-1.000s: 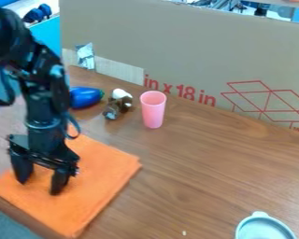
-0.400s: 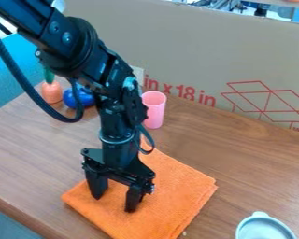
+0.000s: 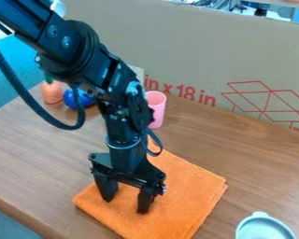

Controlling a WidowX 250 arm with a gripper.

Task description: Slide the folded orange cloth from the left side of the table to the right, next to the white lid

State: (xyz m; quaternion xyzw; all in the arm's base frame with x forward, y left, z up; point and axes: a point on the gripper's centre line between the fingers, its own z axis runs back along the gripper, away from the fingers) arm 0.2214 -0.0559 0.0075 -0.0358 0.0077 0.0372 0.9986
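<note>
My gripper (image 3: 125,205) points down over the orange folded cloth (image 3: 189,186), its two fingertips apart and against the cloth's surface near its left half. The cloth lies flat near the table's front edge. Whether any fabric is pinched between the fingers cannot be seen. Behind the arm stands a pink cup (image 3: 157,108), upright and partly covered by it.
A blue object (image 3: 79,99) and an orange object with a green top (image 3: 51,92) are at the table's back left. A pale lidded bowl (image 3: 264,228) sits at the lower right. A cardboard panel (image 3: 195,51) borders the wooden table (image 3: 33,154) behind.
The gripper has moved right and a little toward the front. The orange cloth has slid right along with it, across the table.
</note>
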